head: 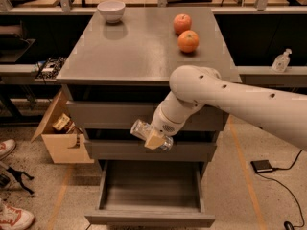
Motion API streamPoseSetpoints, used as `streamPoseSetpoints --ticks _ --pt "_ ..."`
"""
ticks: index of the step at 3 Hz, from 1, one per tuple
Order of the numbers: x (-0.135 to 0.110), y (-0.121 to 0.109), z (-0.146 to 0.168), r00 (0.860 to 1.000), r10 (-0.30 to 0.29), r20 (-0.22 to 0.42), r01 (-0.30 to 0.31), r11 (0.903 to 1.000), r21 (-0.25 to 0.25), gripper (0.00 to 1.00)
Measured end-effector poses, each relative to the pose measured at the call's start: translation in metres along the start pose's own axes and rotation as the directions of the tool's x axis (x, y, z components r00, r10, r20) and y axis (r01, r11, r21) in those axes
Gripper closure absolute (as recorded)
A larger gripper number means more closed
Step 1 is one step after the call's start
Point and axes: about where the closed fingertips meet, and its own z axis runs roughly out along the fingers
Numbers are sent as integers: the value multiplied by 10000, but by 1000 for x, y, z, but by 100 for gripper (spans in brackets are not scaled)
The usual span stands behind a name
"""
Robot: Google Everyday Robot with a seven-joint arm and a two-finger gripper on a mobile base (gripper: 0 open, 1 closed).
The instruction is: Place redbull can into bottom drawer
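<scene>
The bottom drawer (pixel 148 218) is pulled open, a wide shallow grey tray at the foot of the cabinet, and its inside looks bare. My gripper (pixel 151 136) hangs in front of the middle drawer's front, above the open drawer. It points to the left at the end of the white arm (pixel 230 97). I see the silvery redbull can; it is held in the gripper.
On the grey cabinet top (pixel 139 51) stand a white bowl (pixel 111 11) at the back left and two oranges (pixel 182 23) (pixel 188 41) at the right. A cardboard box (pixel 60 133) and shoes (pixel 14 217) lie on the floor at left. A small black device (pixel 263 166) lies at right.
</scene>
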Motion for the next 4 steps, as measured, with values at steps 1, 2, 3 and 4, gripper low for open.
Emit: streamPoseSetpoints --ticks 1,2,3,4 --pt "22 -3 44 9985 295 -451 -305 9993 -216 100" --pt "50 -4 96 9973 543 -503 -561 9978 -356 100" --pt "80 -4 154 9960 870 -204 -877 9956 -335 100" --pt "108 -5 217 9921 1254 0 -1254 9918 -258 100"
